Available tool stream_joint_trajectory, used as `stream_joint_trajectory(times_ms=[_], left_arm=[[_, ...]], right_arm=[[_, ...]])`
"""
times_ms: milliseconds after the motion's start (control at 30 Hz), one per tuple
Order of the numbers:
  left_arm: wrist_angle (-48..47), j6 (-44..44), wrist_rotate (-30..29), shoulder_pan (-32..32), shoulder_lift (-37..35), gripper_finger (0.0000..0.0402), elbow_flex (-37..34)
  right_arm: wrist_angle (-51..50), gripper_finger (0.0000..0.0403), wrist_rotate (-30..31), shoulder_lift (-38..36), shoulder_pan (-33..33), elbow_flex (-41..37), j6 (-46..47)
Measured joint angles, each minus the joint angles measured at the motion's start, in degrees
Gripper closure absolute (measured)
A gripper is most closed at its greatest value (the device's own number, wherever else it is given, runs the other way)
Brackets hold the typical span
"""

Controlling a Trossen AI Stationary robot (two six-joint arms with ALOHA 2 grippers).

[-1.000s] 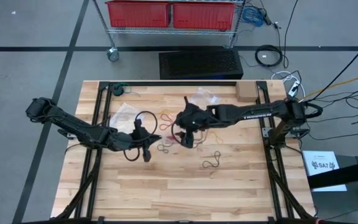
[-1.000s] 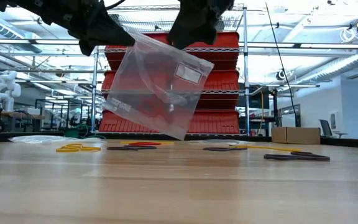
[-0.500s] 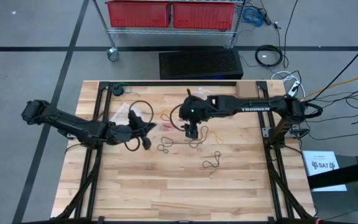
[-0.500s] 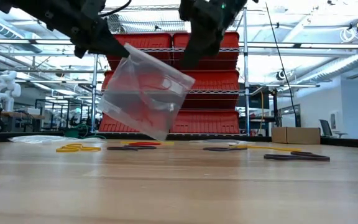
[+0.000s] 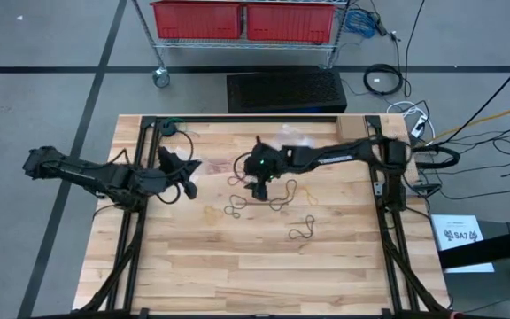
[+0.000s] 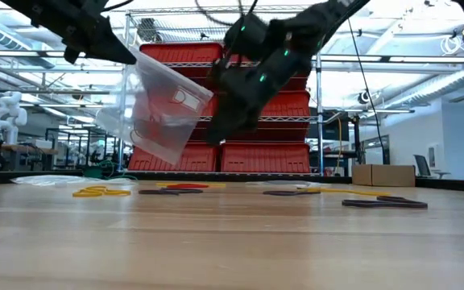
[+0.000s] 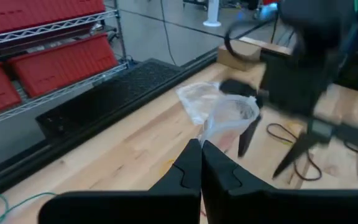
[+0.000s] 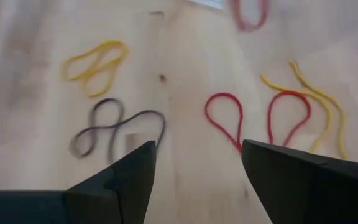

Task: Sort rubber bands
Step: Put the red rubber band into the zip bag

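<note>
1. While the clear plastic bag (image 6: 155,113) hung near the middle of the bench a second ago, it now hangs farther toward the left side, tilted, well above the wood.
2. The left end effector (image 7: 199,163) has drawn back with the bag; its fingers are pressed together, pinching the bag's upper edge, as the left wrist view shows.
3. In the high view the left end effector (image 5: 184,173) sits near the left rail of the bench (image 5: 237,266), whereas earlier it reached closer to the centre.
4. The right end effector (image 5: 257,188) has come down lower over the middle of the bench and still stands beside the bag.
5. Its fingers are partly open and hold nothing, hovering over the loose bands in the right wrist view.
6. The rubber bands (image 5: 268,202) lie scattered on the wood at mid-bench, unmoved since the earlier frame.
7. Beneath the right end effector (image 8: 194,168) lie a red band (image 8: 225,117), a yellow band (image 8: 97,63) and a dark band (image 8: 114,130), all flat on the bench and apart from the fingers.
8. A second bag (image 5: 292,137) lies flat near the rear edge.
</note>
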Motion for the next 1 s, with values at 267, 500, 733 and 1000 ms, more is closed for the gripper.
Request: stream_joint_trajectory(times_ms=[267,500,733,1000], left_arm=[[-2.8,-0.1,-1.4,0.0,-2.2,0.0402,0.0],[-3.0,0.1,-2.3,0.0,-2.2,0.0402,0.0],[-3.1,0.0,-2.3,0.0,-2.2,0.0401,0.0],[-3.2,-0.2,-1.8,0.0,-2.2,0.0402,0.0]], right_arm=[[9.0,0.0156,5.2,7.0,-1.4,0.0,5.2],[9.4,0.0129,5.3,10.1,-3.6,0.1,6.5],[11.4,0.0129,6.3,11.3,-4.2,0.3,5.9],[12.5,0.0195,7.2,14.8,-3.4,0.5,5.5]])
